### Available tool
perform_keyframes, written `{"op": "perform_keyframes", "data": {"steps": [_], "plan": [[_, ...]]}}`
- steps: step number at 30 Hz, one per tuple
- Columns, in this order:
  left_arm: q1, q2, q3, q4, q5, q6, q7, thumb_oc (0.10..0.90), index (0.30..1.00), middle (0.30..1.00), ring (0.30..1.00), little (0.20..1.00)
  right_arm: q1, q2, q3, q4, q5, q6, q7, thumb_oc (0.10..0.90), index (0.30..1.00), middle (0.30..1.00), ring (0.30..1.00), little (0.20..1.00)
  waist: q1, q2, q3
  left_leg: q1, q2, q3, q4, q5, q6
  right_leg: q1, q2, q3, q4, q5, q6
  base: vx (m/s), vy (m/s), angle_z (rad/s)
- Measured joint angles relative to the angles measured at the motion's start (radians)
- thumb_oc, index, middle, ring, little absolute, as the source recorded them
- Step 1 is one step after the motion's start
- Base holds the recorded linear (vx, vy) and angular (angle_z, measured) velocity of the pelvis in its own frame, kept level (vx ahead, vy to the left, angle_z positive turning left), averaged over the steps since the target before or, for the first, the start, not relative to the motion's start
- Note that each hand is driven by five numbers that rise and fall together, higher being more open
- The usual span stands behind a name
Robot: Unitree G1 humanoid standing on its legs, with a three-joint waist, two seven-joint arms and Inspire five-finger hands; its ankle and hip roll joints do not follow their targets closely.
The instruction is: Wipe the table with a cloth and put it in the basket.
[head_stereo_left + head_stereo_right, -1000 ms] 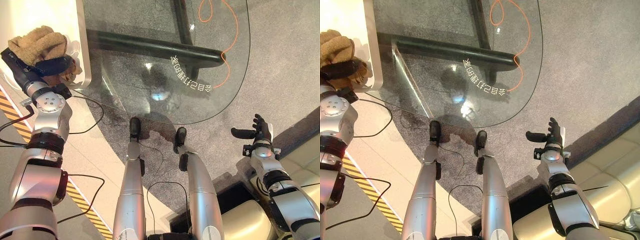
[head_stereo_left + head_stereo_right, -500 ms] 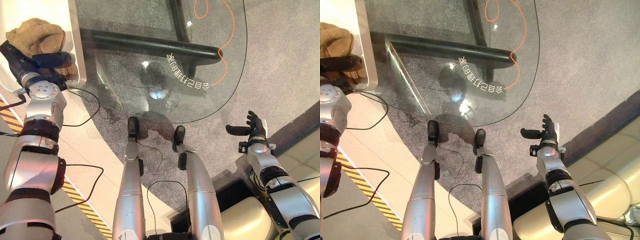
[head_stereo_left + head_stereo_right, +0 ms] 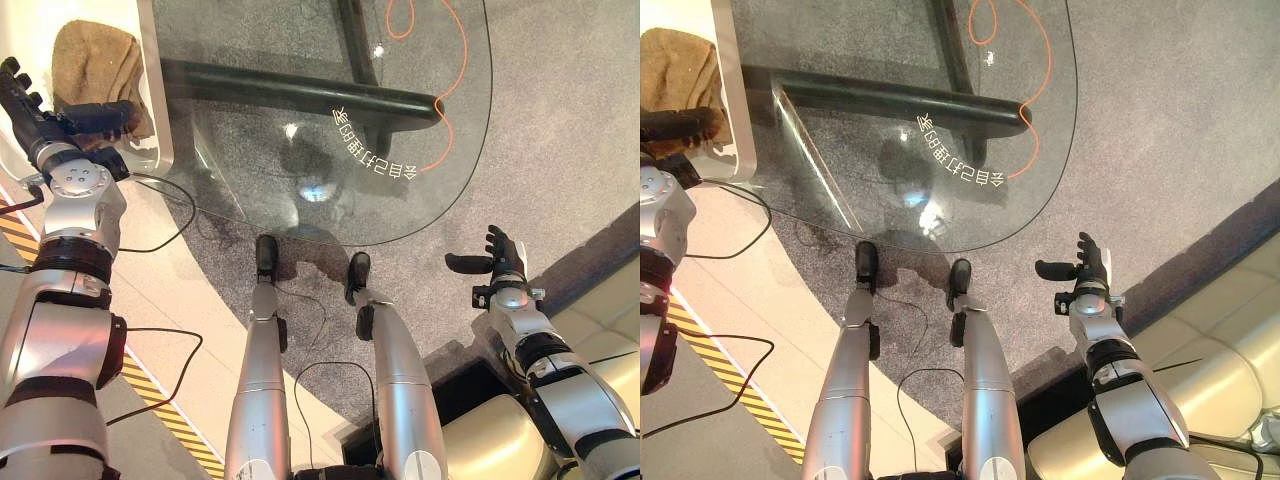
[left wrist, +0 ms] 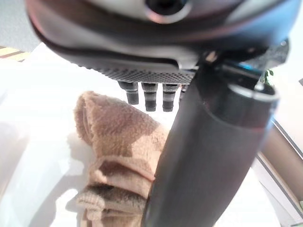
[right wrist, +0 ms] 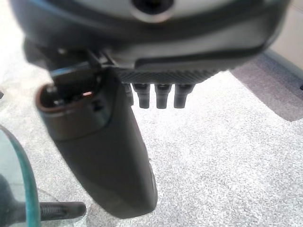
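A living room: glass table (image 3: 400,110), grey carpet (image 3: 560,120) and a cream sofa (image 3: 490,440).

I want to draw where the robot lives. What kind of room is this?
Probably a living room or lounge. There is a glass table on grey carpet, and a cream sofa beside it. A brown cloth lies in a white basket.

bright warm light; glare spots on the glass table (image 3: 300,130); wrist views blurred close up

Cloth (image 3: 95,62) in basket (image 3: 160,120), table (image 3: 330,120) right.
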Motion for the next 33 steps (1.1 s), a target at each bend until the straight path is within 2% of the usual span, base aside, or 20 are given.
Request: {"op": "perform_keyframes", "data": {"steps": [7,10,13,17,19,24,26,29,30,33], "plan": [[0.006,0.000,-0.004,-0.001,-0.011,0.000,-0.008,0.800,0.900,0.900,0.900,0.900,0.003,0.009,0.000,0.014,0.000,0.021,0.018,0.800,0.900,0.900,0.900,0.900,0.001,0.001,0.000,0.021,0.001,0.001,0.000,0.001,-0.001,0.019,0.004,0.006,-0.004,0.004,-0.002,0.00,0.000,0.00],[0.029,-0.001,0.001,-0.003,-0.015,-0.004,-0.040,0.800,0.900,0.900,0.900,0.900,0.027,0.032,0.000,0.022,-0.009,0.026,0.042,0.800,0.900,0.900,0.900,0.900,0.001,0.001,0.000,0.084,0.006,0.002,-0.016,0.000,-0.002,0.087,0.007,0.001,-0.029,0.006,-0.002,0.00,-0.031,-0.01],[0.083,-0.002,0.020,-0.034,-0.015,-0.036,-0.086,0.800,0.900,0.900,0.900,0.900,0.063,0.047,-0.001,0.024,-0.019,0.025,0.070,0.800,0.900,0.900,0.900,0.900,0.005,0.008,0.000,0.152,0.010,0.002,-0.042,-0.001,-0.002,0.159,0.010,-0.004,-0.065,0.006,0.001,0.00,-0.025,0.00],[0.229,-0.016,0.064,-0.106,-0.015,-0.073,-0.168,0.800,0.900,0.900,0.900,0.900,0.123,0.049,-0.004,0.044,-0.039,0.019,0.119,0.800,0.900,0.900,0.900,0.900,0.006,0.045,-0.004,0.259,0.013,0.001,-0.088,0.000,-0.001,0.273,0.012,-0.009,-0.119,0.013,0.011,0.04,0.002,0.01],[0.295,-0.030,0.072,-0.112,-0.016,-0.074,-0.219,0.800,0.900,0.900,0.900,0.900,0.174,0.048,-0.029,0.049,-0.056,0.015,0.144,0.800,0.900,0.900,0.900,0.900,0.011,0.074,-0.015,0.309,0.012,0.001,-0.106,-0.001,0.000,0.332,0.011,-0.013,-0.150,0.014,0.016,0.10,0.001,0.04],[0.461,-0.106,0.192,-0.127,-0.031,-0.079,-0.358,0.800,0.900,0.900,0.900,0.900,0.260,0.048,-0.081,0.062,-0.095,0.023,0.185,0.800,0.900,0.900,0.900,0.900,0.033,0.129,-0.029,0.433,0.013,0.002,-0.145,-0.004,0.004,0.468,0.009,-0.023,-0.205,0.018,0.024,0.13,-0.005,0.03],[0.563,-0.166,0.205,-0.129,-0.027,-0.087,-0.414,0.800,0.900,0.900,0.900,0.900,0.303,0.045,-0.129,0.082,-0.123,0.023,0.193,0.800,0.900,0.900,0.900,0.900,0.038,0.164,-0.074,0.472,0.012,0.002,-0.164,-0.013,0.015,0.513,0.006,-0.030,-0.235,0.011,0.034,0.21,0.028,0.10],[0.697,-0.264,0.223,-0.129,0.029,-0.087,-0.458,0.800,0.900,0.900,0.900,0.900,0.356,0.045,-0.160,0.109,-0.167,0.026,0.204,0.800,0.900,0.900,0.900,0.900,0.056,0.199,-0.122,0.554,0.010,0.003,-0.196,-0.022,0.027,0.603,0.004,-0.034,-0.281,0.010,0.043,0.24,0.017,0.03],[0.747,-0.293,0.222,-0.129,0.054,-0.087,-0.468,0.800,0.900,0.900,0.900,0.900,0.384,0.048,-0.160,0.114,-0.179,0.028,0.211,0.800,0.900,0.900,0.900,0.900,0.059,0.203,-0.157,0.573,0.010,0.002,-0.205,-0.034,0.034,0.629,0.004,-0.036,-0.301,0.006,0.049,0.25,0.012,0.06],[0.900,-0.360,0.218,-0.121,0.130,-0.080,-0.493,0.800,0.900,0.900,0.900,0.900,0.462,0.074,-0.184,0.134,-0.231,0.045,0.224,0.800,0.900,0.900,0.900,0.900,0.059,0.194,-0.258,0.653,0.007,0.002,-0.232,-0.044,0.043,0.729,0.004,-0.040,-0.372,0.012,0.052,0.21,0.014,0.04]]}}
